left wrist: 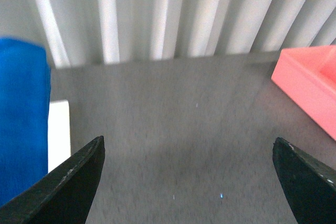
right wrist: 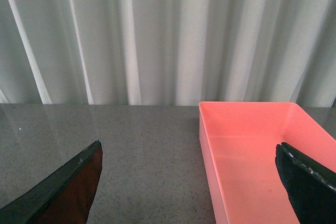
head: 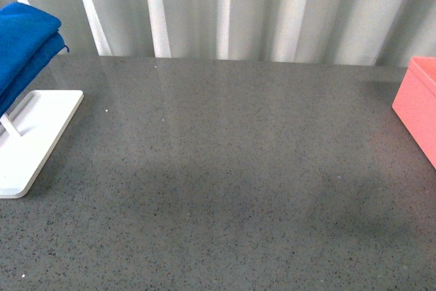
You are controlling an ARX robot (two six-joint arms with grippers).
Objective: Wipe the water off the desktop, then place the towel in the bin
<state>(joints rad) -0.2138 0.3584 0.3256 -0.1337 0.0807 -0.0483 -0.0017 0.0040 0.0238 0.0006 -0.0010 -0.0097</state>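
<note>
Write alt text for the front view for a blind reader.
A grey speckled desktop fills the frame. A blue towel hangs over a white stand at the left edge, a pink bin sits at the right, pale curtains behind.

It looks like a staged test bench in a lab or studio rather than a home. A pale pleated curtain (head: 272, 5) fills the upper frame as a backdrop. The speckled grey desktop (head: 225, 168) below bears a white stand (head: 34, 141) at the left edge and a pink bin (head: 419, 110) at the right.
</note>
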